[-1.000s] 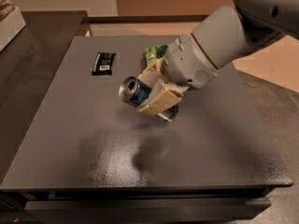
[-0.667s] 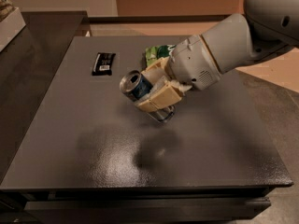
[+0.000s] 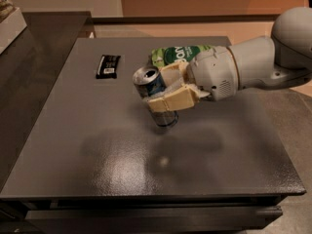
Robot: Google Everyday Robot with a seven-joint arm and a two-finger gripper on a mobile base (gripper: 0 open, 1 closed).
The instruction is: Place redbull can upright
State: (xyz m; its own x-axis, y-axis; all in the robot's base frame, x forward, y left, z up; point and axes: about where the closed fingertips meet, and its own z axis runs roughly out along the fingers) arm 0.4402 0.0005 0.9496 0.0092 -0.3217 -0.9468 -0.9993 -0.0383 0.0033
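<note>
At the far left edge, a pale box sits on a dark counter; we cannot make out what it holds. On the gray table, a small black wrapped bar lies flat near the far left corner. Toward the middle, we see the redbull can gripped around its body and tilted, silver top turned up and to the left, base angled down to the right. It appears to hang just above the tabletop, with its shadow nearer us. We cannot tell whether the top is opened. The gripper reaches in from the right, its cream fingers pinching the can from both sides. Just behind it lies a green snack bag, its contents hidden. The white arm runs off to the right.
</note>
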